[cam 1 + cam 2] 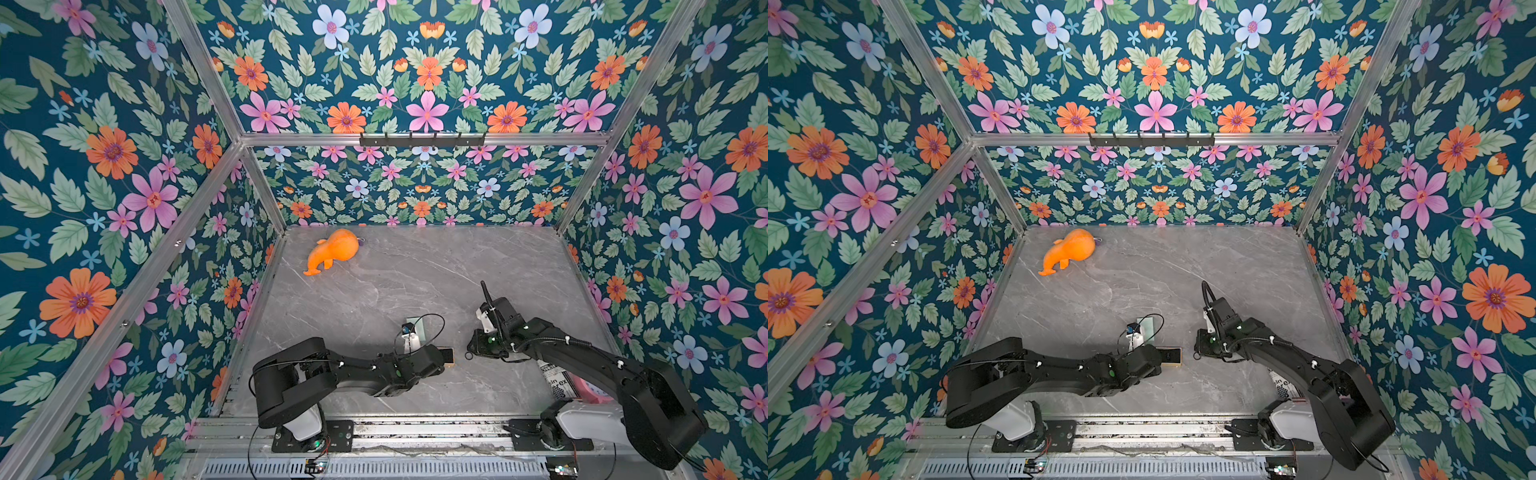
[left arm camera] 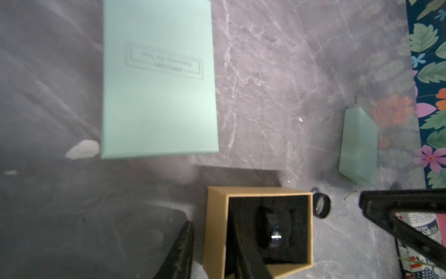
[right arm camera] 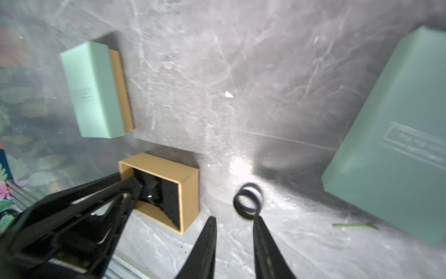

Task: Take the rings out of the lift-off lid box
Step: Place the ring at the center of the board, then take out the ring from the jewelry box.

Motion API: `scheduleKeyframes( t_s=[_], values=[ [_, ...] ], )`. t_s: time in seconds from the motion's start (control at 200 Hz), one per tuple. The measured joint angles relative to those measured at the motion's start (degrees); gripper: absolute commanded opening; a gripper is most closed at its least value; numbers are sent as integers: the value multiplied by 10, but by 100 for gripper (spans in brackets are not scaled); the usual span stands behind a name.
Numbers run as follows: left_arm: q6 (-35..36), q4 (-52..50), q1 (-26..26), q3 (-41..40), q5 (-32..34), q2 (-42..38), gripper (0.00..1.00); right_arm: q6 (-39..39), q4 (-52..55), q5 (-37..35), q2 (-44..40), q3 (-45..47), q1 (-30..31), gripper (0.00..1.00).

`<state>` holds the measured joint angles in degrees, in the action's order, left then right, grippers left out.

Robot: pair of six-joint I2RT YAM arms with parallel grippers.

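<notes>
The lift-off lid box (image 2: 214, 232), tan with black lining, stands open near the table's front (image 1: 448, 355). One black ring (image 2: 272, 229) sits in its lining. My left gripper (image 2: 212, 256) is part open astride the box's wall, one finger inside and one outside. A second ring (image 3: 248, 200) lies on the table beside the box (image 3: 188, 193), also seen in both top views (image 1: 469, 356) (image 1: 1196, 356). My right gripper (image 3: 234, 222) is open just short of that ring, nothing between its fingers. The mint-green lid (image 2: 156, 79) lies flat nearby.
Another mint-green box (image 3: 96, 89) on a tan base stands apart on the grey table (image 1: 415, 282). An orange plush toy (image 1: 332, 249) lies at the back left. A newsprint packet (image 1: 555, 382) and a pink item (image 1: 582, 388) sit under the right arm.
</notes>
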<state>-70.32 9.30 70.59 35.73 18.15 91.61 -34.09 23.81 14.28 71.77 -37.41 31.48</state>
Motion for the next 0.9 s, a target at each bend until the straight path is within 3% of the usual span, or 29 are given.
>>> scheduleKeyframes(
  t_s=[0.315, 0.9],
  values=[
    [-13, -3, 3, -25, 18, -41, 35, -7, 33, -25, 37, -84, 111, 31],
    [-23, 21, 7, -46, 19, -49, 37, -30, 33, -55, 175, -157, 169, 31]
  ],
)
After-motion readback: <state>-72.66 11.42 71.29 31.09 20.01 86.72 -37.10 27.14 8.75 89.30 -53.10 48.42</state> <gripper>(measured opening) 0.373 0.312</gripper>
